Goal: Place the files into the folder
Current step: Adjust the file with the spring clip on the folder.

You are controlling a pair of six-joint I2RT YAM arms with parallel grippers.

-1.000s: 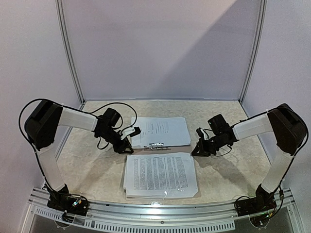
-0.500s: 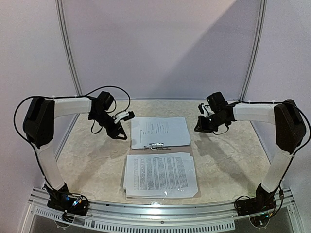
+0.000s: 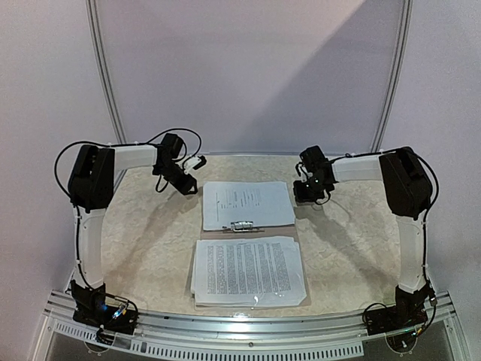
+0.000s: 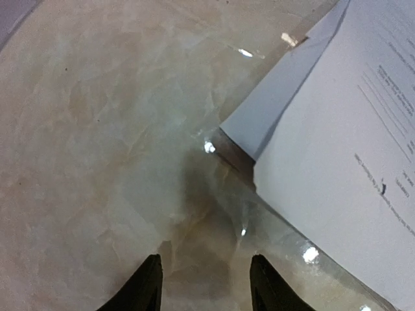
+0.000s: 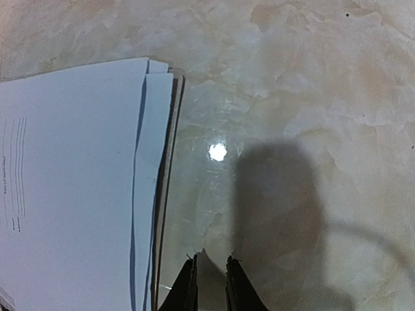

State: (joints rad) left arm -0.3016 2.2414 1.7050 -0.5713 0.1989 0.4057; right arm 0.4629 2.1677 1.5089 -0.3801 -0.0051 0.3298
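Note:
The folder point(image 3: 279, 232) lies open and flat mid-table, with a metal clip point(image 3: 242, 225) at its middle. White files point(image 3: 248, 203) rest on its far half. Densely printed files point(image 3: 248, 269) lie on the near half under glossy plastic. My left gripper point(image 3: 198, 162) hovers off the far left corner, open and empty point(image 4: 207, 286). In the left wrist view the files point(image 4: 343, 162) and the folder's brown edge point(image 4: 233, 155) lie ahead to the right. My right gripper point(image 3: 299, 189) is at the far right corner. Its jaws point(image 5: 211, 286) stand a narrow gap apart, with nothing seen between them, beside the folder edge point(image 5: 163, 194).
The marbled beige tabletop point(image 3: 143, 241) surrounds the folder. White enclosure walls and metal posts point(image 3: 105, 83) close off the back and sides. A metal rail point(image 3: 240, 331) runs along the near edge between the arm bases.
Both arms swung toward the far wall, from beside the folder's middle to its far corners. The left jaws widened a little. The papers and folder stayed put.

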